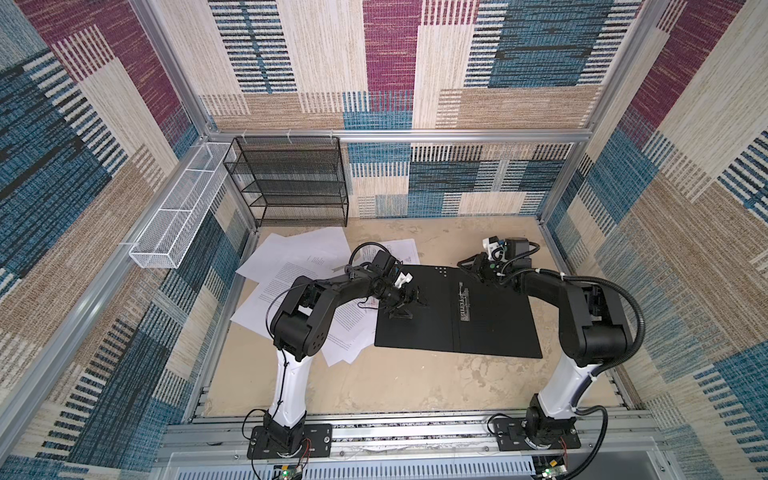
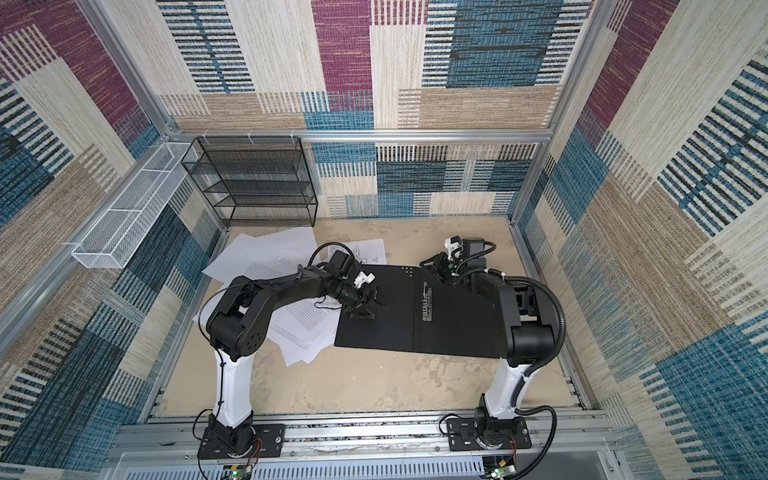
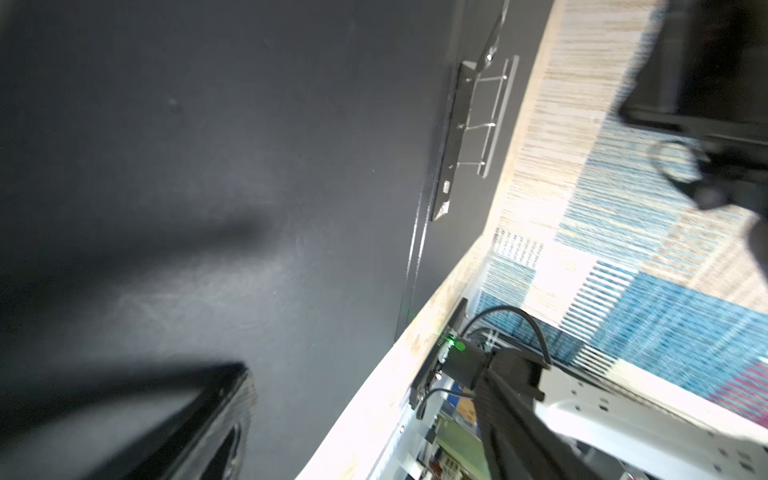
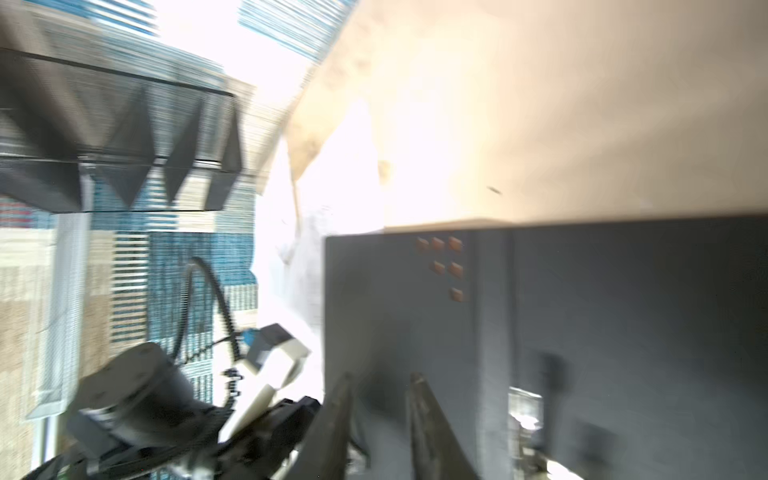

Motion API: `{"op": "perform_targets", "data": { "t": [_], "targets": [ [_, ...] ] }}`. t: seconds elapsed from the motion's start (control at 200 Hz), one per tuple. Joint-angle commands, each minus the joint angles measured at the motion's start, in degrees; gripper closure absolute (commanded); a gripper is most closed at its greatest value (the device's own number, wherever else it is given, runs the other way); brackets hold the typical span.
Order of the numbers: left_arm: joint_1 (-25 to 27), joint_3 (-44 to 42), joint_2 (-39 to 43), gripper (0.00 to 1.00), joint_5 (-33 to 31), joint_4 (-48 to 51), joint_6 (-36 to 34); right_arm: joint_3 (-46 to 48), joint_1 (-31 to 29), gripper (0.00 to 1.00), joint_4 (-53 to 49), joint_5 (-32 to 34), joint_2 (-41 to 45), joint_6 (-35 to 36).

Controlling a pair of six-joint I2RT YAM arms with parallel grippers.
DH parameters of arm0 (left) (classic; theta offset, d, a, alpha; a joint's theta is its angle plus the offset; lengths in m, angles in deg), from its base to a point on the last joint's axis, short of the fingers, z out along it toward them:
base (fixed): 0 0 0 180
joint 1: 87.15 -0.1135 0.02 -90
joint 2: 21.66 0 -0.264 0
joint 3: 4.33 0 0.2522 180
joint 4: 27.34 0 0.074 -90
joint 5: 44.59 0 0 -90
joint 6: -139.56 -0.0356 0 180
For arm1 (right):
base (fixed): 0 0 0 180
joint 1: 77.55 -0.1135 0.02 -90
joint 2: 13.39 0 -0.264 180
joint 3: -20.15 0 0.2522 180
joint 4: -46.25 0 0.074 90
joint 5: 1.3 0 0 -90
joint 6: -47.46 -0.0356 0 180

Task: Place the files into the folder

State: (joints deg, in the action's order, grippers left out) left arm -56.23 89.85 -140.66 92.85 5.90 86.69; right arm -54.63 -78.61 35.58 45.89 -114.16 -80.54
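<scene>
The folder [image 1: 490, 328] lies open, black inside up, on the mottled beige tabletop [image 1: 395, 386], with patchwork carpet walls [image 1: 478, 183] around it and a black mesh rack [image 1: 291, 183] at the back left; the files [image 1: 291, 257] sprawl overlapping just left of it. The left gripper [image 1: 409, 306] stands spread wide over the folder's left half, holding nothing. The right gripper [image 1: 471, 266] is at the folder's far edge; how far it is parted cannot be told.
</scene>
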Motion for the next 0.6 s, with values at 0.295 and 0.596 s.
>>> {"op": "perform_targets", "data": {
  "t": [0.295,0.596],
  "targets": [
    [-2.9,-0.5,21.9,0.13,-29.4,24.8,-4.3,16.4,1.4,0.00,-20.9,25.8,17.3,5.6],
    [-10.3,-7.6,25.8,0.08,-31.5,23.6,-3.8,23.9,1.7,0.00,-21.3,39.6,18.7,-1.8]
  ]
}}
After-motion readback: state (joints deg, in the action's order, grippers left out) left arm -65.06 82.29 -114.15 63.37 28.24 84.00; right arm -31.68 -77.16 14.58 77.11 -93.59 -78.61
